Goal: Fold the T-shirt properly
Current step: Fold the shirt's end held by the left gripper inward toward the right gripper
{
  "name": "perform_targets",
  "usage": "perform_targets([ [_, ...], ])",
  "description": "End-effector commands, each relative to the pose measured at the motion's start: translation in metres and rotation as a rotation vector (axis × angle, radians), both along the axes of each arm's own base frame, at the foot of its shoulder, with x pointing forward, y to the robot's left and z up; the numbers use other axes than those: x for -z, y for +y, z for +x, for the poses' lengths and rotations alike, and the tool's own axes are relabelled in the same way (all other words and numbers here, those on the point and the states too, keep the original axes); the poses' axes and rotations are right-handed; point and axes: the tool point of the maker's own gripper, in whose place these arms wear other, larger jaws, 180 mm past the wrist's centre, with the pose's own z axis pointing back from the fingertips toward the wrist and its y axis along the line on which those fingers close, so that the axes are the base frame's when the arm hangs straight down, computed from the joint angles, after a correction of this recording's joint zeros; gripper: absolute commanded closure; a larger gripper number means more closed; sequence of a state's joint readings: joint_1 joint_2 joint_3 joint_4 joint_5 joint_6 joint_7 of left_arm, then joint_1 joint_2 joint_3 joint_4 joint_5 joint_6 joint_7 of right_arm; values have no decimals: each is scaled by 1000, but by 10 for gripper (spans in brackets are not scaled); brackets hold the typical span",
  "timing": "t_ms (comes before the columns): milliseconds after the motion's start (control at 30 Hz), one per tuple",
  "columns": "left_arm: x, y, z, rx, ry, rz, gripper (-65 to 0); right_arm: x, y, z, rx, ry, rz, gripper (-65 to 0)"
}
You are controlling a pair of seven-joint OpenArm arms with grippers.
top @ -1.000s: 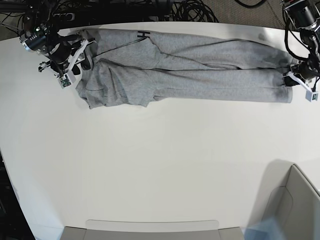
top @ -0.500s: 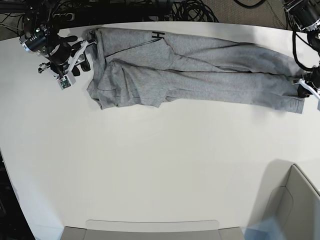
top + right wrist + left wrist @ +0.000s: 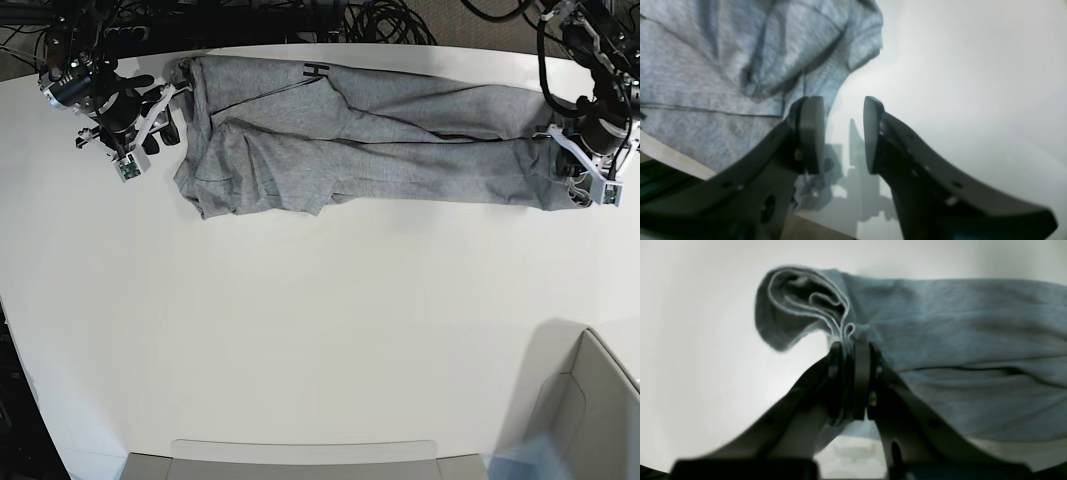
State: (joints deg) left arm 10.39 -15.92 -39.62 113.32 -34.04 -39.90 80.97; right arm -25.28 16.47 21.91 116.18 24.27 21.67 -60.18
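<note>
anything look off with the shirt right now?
Yes. The T-shirt is a long, rumpled band, uneven at the end near the open right claw. Only the left claw pinches its bunched opposite end.

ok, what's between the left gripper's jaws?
The left gripper pinches several stacked hem layers of the T-shirt; the hem curls open just beyond. How deep the cloth sits inside is hidden by the fingers.

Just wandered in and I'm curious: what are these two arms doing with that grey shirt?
They're folding a T-shirt, which lies stretched in a long band across the white table. The left claw is pinching one end of it. The right claw is open beside the other end, holding nothing.
</note>
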Motion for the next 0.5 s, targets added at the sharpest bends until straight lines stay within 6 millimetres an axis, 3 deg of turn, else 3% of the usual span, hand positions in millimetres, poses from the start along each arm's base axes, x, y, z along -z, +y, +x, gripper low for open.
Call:
perform_targets([
  [0, -10, -9, 10, 49, -39, 13, 0, -9, 1, 6, -12, -38, 7, -204],
  [267, 20, -107, 12, 221, 0, -155, 0, -9, 1, 6, -12, -37, 6, -204],
  [467, 26, -151, 12, 290, 5, -238, 0, -8, 1, 4, -12, -32, 5, -204],
])
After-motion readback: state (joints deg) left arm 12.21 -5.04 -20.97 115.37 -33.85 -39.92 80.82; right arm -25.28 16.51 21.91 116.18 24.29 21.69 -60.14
